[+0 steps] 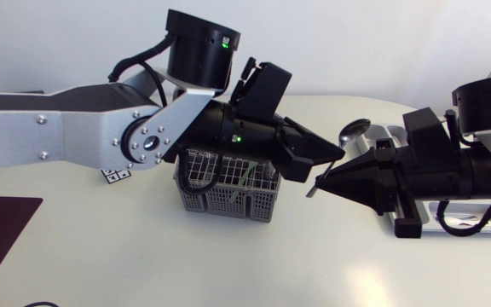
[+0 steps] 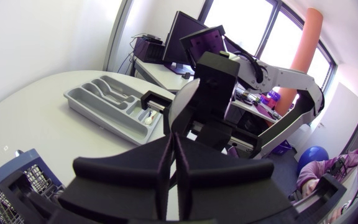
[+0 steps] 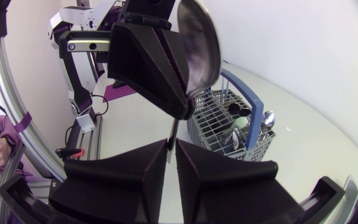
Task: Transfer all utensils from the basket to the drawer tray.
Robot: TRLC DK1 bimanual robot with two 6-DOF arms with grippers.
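- Spoon [image 3: 197, 43] is mid-air between basket [image 3: 257, 146] and drawer tray [image 2: 79, 99]. Left gripper [image 3: 182, 114] clamps it; right gripper [image 3: 171, 145] looks closed on its handle.
- More utensils [image 3: 238, 121] stand in the basket; task likely partway done.

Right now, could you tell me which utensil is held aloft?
The big spoon, held by the left hand and right hand; the others rest in the basket or tray.

My right black gripper [image 3: 171, 146] has its two fat fingers pressed close on the thin handle of a shiny silver metal spoon [image 3: 199, 43]. Just ahead, the left black gripper [image 3: 180, 111] pinches the same spoon, bowl end up. Ahead and off to one side sits a grey wire basket with a blue rim [image 3: 224, 118] on the white table [image 3: 328, 143]. Another small spoon [image 3: 268, 118] pokes out of it.
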